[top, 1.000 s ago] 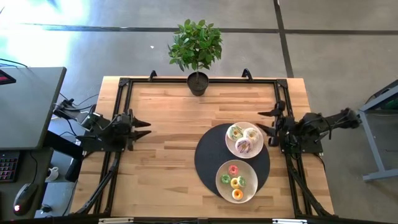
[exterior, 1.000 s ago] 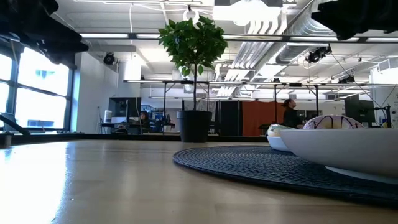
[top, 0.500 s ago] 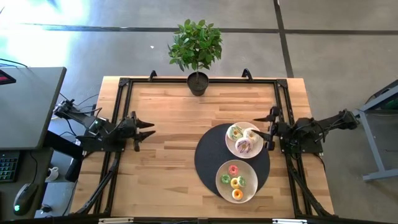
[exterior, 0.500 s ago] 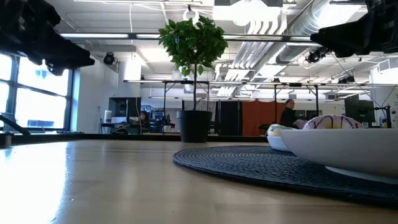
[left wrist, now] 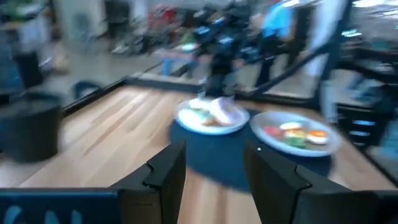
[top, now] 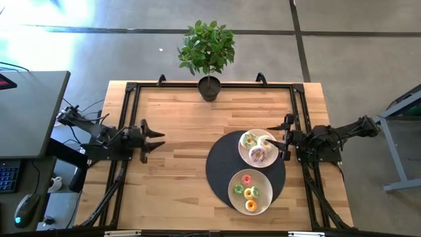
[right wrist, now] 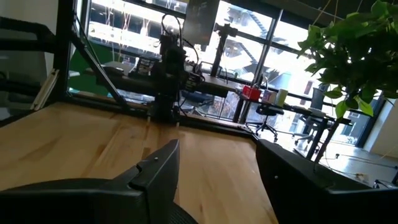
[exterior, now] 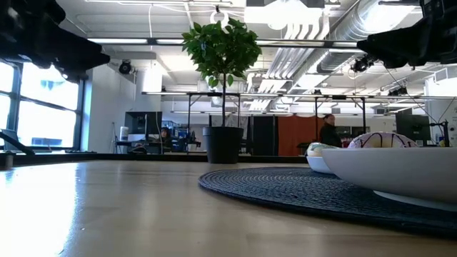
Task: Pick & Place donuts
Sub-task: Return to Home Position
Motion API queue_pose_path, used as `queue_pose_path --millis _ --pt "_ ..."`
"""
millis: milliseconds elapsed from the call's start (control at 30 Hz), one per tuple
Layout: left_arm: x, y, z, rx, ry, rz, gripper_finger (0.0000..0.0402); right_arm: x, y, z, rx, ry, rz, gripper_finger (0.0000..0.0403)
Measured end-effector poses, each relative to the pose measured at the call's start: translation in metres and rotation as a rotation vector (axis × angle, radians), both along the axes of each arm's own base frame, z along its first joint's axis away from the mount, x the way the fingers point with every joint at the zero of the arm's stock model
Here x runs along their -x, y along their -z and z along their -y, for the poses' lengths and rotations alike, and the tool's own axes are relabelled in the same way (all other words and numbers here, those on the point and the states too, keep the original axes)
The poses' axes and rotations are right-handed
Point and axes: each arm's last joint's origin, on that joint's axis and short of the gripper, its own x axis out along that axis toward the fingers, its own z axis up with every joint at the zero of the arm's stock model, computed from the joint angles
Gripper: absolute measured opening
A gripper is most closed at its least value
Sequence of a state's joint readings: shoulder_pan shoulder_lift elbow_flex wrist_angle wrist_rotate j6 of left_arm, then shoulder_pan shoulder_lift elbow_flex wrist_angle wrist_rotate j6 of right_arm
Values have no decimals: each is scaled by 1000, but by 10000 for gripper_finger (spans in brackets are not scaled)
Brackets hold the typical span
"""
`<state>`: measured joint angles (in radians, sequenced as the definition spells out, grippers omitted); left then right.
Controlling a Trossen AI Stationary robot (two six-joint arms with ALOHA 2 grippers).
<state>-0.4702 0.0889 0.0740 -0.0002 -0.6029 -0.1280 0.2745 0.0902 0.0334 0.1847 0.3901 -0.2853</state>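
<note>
Three larger pale frosted donuts [top: 257,147] lie on the far white plate [top: 270,158]. Several smaller green, yellow and pink donuts [top: 249,191] lie on the near white plate [top: 234,199]. Both plates stand on a round dark mat [top: 220,168]. My right gripper [top: 276,134] is open and hangs in the air at the far plate's right rim, above a white donut [top: 266,141]. My left gripper [top: 156,139] is open over bare wood at the table's left, pointing toward the mat. In the left wrist view, both plates [left wrist: 211,117] lie ahead of its fingers [left wrist: 166,174].
A potted plant [top: 208,55] stands at the middle of the table's far edge. Black frame rails [top: 125,125] run along the table's left, right and far sides. Bare wood [top: 177,164] lies between the left gripper and the mat. A grey desk [top: 26,112] stands beyond the left edge.
My right gripper has moved down at the far plate's right rim and has stayed open. My left gripper has moved a little toward the table's right, also still open. The donuts and plates have not moved.
</note>
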Motion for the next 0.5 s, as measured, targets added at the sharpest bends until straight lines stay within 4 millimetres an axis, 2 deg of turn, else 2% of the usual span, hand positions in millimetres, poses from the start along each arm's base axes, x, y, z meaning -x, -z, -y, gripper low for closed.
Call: queue_pose_path --millis 67,133,367,500 --pt "-2 7 3 -38 63 45 158 0 0 0 0 0 0 210" --pt "-2 4 3 -59 73 79 158 0 0 0 0 0 0 211" --pt "-5 4 -7 -110 -34 78 158 0 2 0 5 6 -17 210" --pt "-8 7 -20 -113 -90 48 158 0 3 2 0 76 -30 211"
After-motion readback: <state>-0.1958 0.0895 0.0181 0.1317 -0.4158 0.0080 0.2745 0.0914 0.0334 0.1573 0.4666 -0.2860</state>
